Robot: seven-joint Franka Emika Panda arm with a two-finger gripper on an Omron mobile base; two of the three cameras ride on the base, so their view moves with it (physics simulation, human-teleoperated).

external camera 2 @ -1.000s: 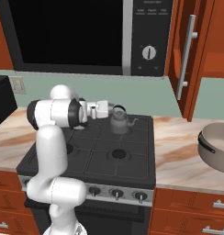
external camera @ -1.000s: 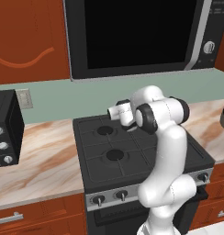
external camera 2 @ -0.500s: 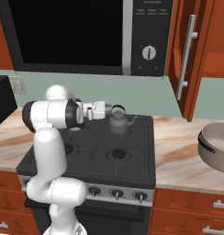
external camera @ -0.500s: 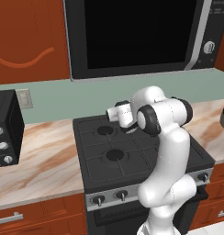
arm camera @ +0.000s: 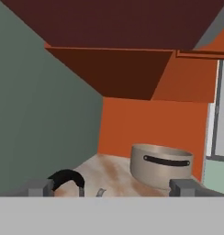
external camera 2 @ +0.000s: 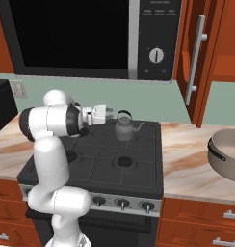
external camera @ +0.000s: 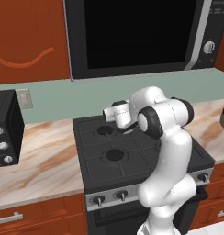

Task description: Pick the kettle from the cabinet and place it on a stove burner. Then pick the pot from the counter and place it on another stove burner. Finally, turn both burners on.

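Note:
The small grey kettle (external camera 2: 123,126) stands upright on the back right burner of the black cooktop (external camera 2: 110,166). My gripper (external camera 2: 109,112) hangs open just left of the kettle's black handle, apart from it. In the hand view the gripper (arm camera: 112,187) has its fingertips (arm camera: 40,187) spread wide, with the kettle handle (arm camera: 68,179) low between them. The wide grey-beige pot (external camera 2: 228,154) sits on the marble counter (external camera 2: 187,159) right of the stove, and shows as the pot (arm camera: 162,166) ahead of the hand. The cabinet (external camera 2: 211,53) stands open above it.
A black microwave (external camera 2: 90,38) hangs low over the cooktop. A dark toaster oven (external camera: 3,128) stands on the left counter (external camera: 40,160). The cabinet door's silver bar handle (external camera 2: 194,60) juts out above the pot. Knobs (external camera 2: 122,203) line the stove's silver front.
My hand has drawn back a little to the left, away from the kettle. The kettle stays put on its burner, and the pot has not moved.

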